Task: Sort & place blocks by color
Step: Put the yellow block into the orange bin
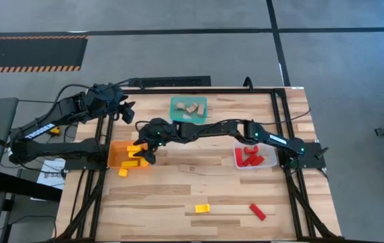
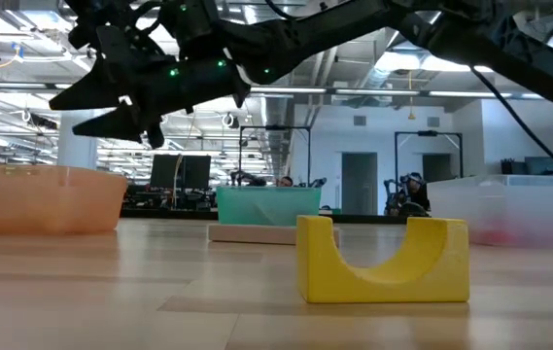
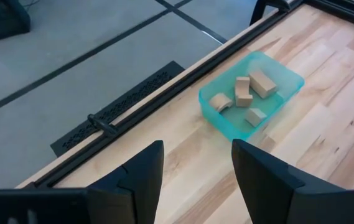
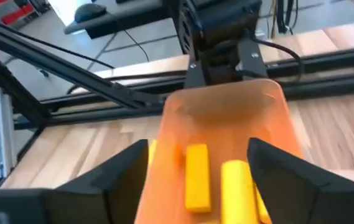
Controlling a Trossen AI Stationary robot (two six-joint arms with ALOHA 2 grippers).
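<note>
Right gripper: we have our right gripper (image 1: pixel 143 150) stretched across the table to hang over the orange bin (image 1: pixel 114 154), because that is where yellow belongs; its fingers (image 4: pixel 117 177) are spread apart and, seen from the wrist, nothing is pinched between them.
Yellow in the bin: we see yellow bars (image 4: pixel 196 176) lying inside the orange bin right beneath the spread fingers, which we read as a drop just made.
Yellow outside: one yellow block (image 1: pixel 123 173) sits on the table just beside the bin's near edge, and a yellow arch (image 1: pixel 202 208) stands well apart toward the front, so we judge yellow unfinished.
Red: the clear bin (image 1: pixel 270 162) on the right side holds several red blocks (image 1: pixel 249 156), while one red bar (image 1: pixel 257 212) lies alone on the bare wood near the front.
Tan: the teal bin (image 3: pixel 288 76) at the far edge holds the tan blocks (image 3: pixel 244 91), all but one, which lies loose on the table in front of it.
Left gripper: our left gripper (image 1: pixel 128 111) waits raised near the far left of the table, its fingers (image 3: pixel 140 171) parted with nothing between them, kept clear of the right arm's reach.
Next move: we judge the loose yellow block by the bin is the nearest pick for the right arm.
</note>
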